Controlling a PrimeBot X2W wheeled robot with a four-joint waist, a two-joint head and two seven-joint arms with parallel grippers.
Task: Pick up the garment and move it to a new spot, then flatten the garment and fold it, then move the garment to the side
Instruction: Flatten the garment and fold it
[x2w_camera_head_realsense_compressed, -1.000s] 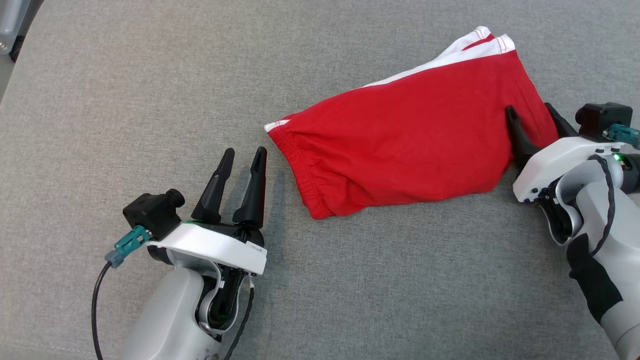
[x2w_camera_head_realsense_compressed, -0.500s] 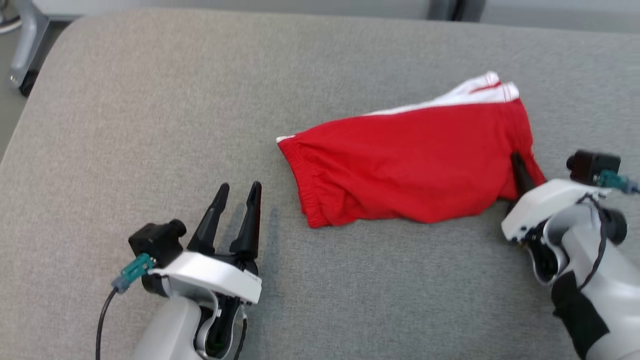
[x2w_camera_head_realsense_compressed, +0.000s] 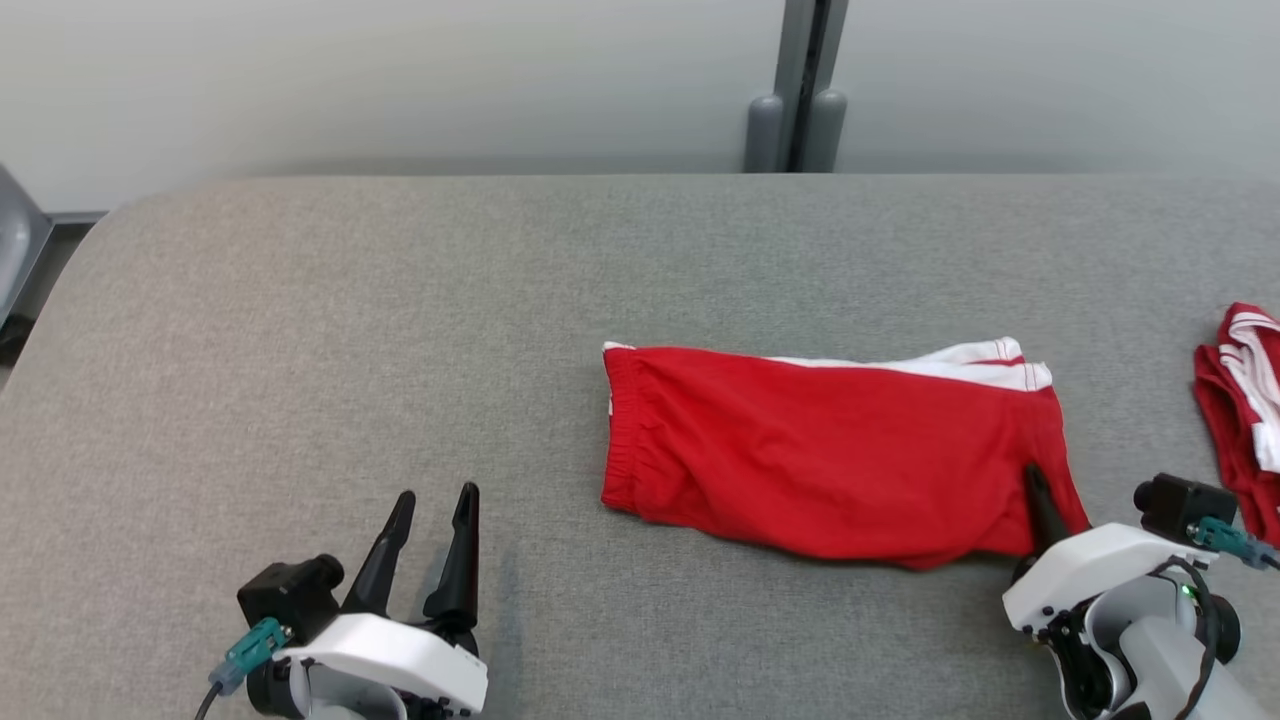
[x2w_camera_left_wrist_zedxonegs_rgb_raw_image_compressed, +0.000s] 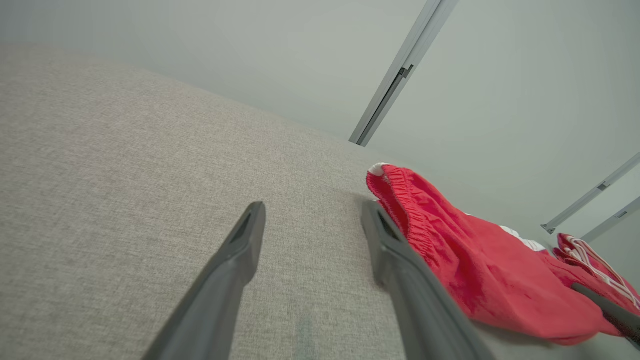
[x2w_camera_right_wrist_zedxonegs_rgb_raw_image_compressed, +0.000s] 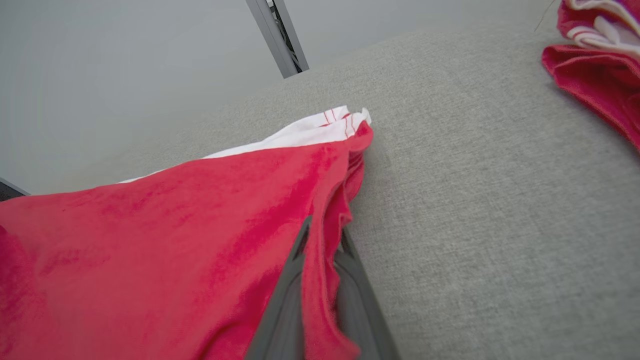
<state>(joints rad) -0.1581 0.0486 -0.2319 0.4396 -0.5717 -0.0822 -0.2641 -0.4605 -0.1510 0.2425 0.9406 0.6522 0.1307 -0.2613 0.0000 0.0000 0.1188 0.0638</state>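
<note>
Folded red shorts with a white stripe (x2w_camera_head_realsense_compressed: 830, 450) lie on the grey padded surface, waistband to the left. My right gripper (x2w_camera_head_realsense_compressed: 1045, 500) is shut on the shorts' lower right corner; in the right wrist view the red cloth (x2w_camera_right_wrist_zedxonegs_rgb_raw_image_compressed: 175, 235) is pinched between its two fingers. My left gripper (x2w_camera_head_realsense_compressed: 432, 515) stands open at the lower left, apart from the shorts. In the left wrist view its fingers frame bare fabric, with the waistband (x2w_camera_left_wrist_zedxonegs_rgb_raw_image_compressed: 400, 200) just to the right.
A second red and white garment (x2w_camera_head_realsense_compressed: 1245, 400) lies bunched at the right edge, also in the right wrist view as a crumpled pile (x2w_camera_right_wrist_zedxonegs_rgb_raw_image_compressed: 595, 70). A grey post (x2w_camera_head_realsense_compressed: 800, 90) stands behind the surface against a pale wall. The surface's left corner (x2w_camera_head_realsense_compressed: 90, 250) is rounded.
The head camera has tilted up, bringing the wall and the second garment into view. The right gripper has closed on the shorts' corner and turned them so they lie more level.
</note>
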